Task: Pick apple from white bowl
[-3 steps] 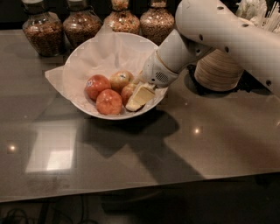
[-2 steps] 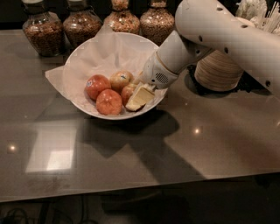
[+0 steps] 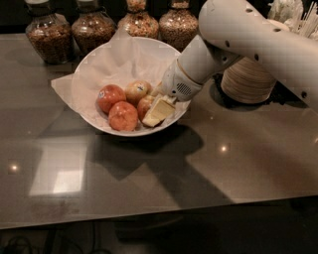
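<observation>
The white bowl (image 3: 130, 132) with its crumpled paper liner stands at the back middle of the dark table. Several apples lie in it. The golden-yellow apple blushed red-brown (image 3: 144, 104) lies at the right of the cluster, partly hidden. Two redder apples (image 3: 110, 96) (image 3: 122, 116) lie to its left, and a paler apple with a small sticker (image 3: 137, 91) lies behind it. My gripper (image 3: 154, 111) reaches down into the bowl from the right and sits right at the golden-yellow apple, touching or nearly touching it. The white arm (image 3: 238, 34) stretches in from the upper right.
Several glass jars of grains (image 3: 45, 34) line the back edge behind the bowl. A stack of small tan disposable bowls (image 3: 248, 79) stands just right of the arm, with white utensils (image 3: 298, 15) behind it. The table's front edge (image 3: 149, 216) runs along the bottom.
</observation>
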`<state>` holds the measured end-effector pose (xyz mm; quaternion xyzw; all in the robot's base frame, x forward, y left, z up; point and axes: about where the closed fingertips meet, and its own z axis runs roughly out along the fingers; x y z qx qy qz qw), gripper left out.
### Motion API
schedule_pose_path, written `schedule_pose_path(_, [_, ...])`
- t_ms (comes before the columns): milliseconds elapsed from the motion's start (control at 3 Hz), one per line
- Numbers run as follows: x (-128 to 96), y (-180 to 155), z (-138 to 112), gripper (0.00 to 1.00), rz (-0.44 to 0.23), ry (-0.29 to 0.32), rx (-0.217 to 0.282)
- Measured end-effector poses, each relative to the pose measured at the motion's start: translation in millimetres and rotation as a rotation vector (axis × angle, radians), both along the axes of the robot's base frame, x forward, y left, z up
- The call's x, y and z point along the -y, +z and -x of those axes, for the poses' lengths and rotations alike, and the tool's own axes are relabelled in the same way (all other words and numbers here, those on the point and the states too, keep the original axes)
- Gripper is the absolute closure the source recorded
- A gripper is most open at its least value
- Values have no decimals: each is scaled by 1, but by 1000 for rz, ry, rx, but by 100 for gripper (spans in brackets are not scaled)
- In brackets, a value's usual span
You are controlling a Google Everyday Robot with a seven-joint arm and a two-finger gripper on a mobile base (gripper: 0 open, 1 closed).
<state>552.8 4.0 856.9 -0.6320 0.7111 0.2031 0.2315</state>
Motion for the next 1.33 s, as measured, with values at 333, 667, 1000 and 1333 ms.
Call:
schedule_pose_path(333, [0,0,0,100,0,0,0])
schedule_pose_path(667, [-1,14,0,100,-80,28,-5])
schedule_pose_path(1000, [-2,48,3,100,-182,59,15])
schedule_pose_path(1333, [0,84,8,100,-269,89,41])
